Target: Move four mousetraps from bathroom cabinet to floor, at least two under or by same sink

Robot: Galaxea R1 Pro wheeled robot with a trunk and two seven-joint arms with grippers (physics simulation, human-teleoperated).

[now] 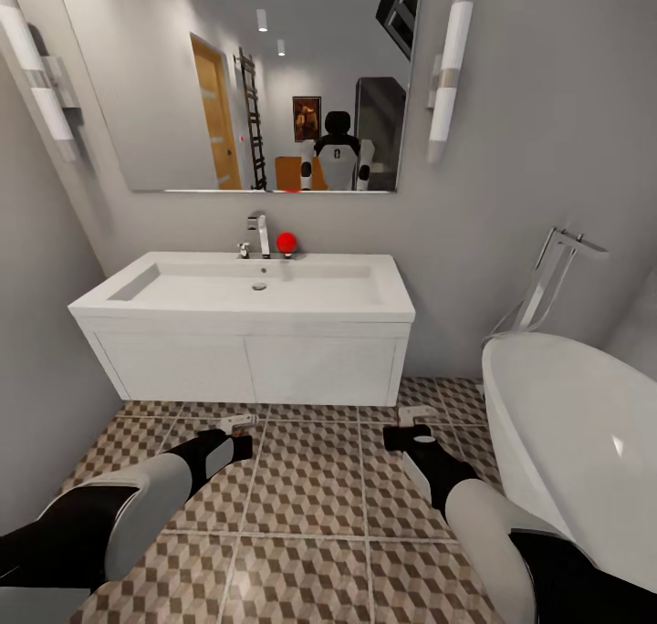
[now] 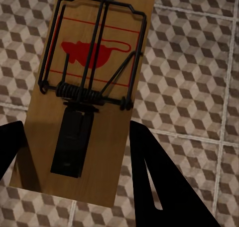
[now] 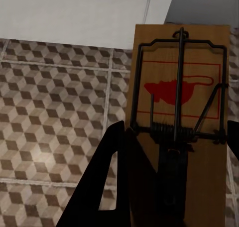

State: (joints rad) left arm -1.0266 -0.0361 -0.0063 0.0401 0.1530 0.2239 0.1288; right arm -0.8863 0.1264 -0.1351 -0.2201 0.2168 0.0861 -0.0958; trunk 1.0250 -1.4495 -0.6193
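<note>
**A:** What is the left gripper [image 2: 74, 152] doing?

**B:** Its two dark fingers [image 2: 164, 187] are closed on a mousetrap [image 2: 87, 87], one at each long edge of the brown board. The board carries a red mouse print, a coiled spring and a black wire bar, and it hangs above the patterned floor tiles [image 2: 194, 87].

**A:** And the right gripper [image 3: 172, 152]?

**B:** The same: it is clamped on a second mousetrap [image 3: 179, 97], with a finger [image 3: 107, 182] pressed against the board's edge. Past that board, the tiles run up to the white front of the sink unit.

**A:** Where do both sit in the room?

**B:** In the head view, the left gripper [image 1: 239, 421] and the right gripper [image 1: 418, 415] are held low over the floor [image 1: 310, 505], well apart from each other, just in front of the sink [image 1: 246, 309]. Each trap shows there only as a small pale sliver at the fingertips.

**A:** What surrounds the sink?

**B:** A chrome tap [image 1: 261, 234] with a red ball [image 1: 286, 242] beside it stands at the back of the basin. A mirror [image 1: 237, 77] hangs above, flanked by tube lights, and a white bathtub [image 1: 584, 442] is on the right.
</note>
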